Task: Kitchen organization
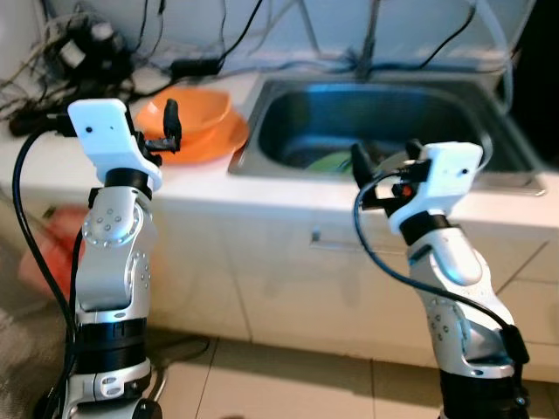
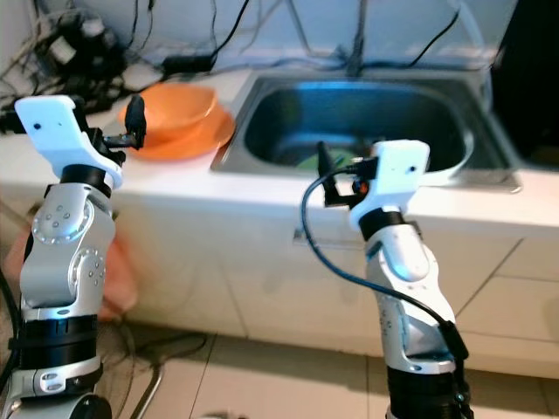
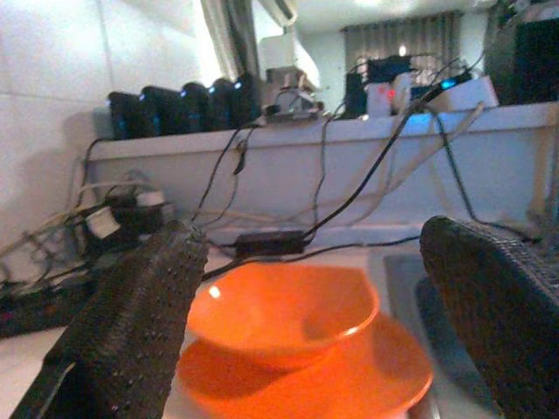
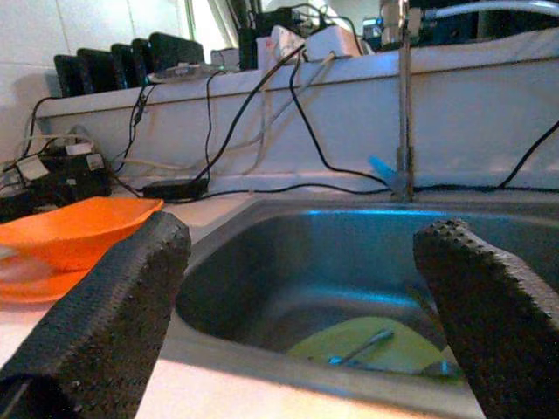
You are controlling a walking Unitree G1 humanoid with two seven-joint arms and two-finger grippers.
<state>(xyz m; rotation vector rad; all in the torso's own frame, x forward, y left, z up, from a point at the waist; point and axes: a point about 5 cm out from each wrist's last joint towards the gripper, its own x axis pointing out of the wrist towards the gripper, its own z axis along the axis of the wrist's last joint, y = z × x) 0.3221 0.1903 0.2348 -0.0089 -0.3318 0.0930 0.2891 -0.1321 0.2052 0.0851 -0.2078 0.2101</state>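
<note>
An orange bowl (image 1: 188,109) sits on an orange plate (image 1: 214,140) on the white counter, left of the steel sink (image 1: 454,105). My left gripper (image 1: 166,131) is held at the counter's front edge just before the bowl, open and empty; the bowl (image 3: 279,310) lies between and beyond its fingers (image 3: 131,323). My right gripper (image 1: 384,159) hovers at the sink's front rim, open and empty. In the basin lies a green plate (image 4: 384,336) with a metal utensil (image 4: 358,347) on it.
Tangled cables and power adapters (image 1: 79,48) crowd the counter's back left. A faucet (image 4: 403,96) rises behind the sink. White cabinet fronts (image 1: 279,279) stand below the counter, with tiled floor beneath. Something orange-red (image 1: 52,244) lies low at the left.
</note>
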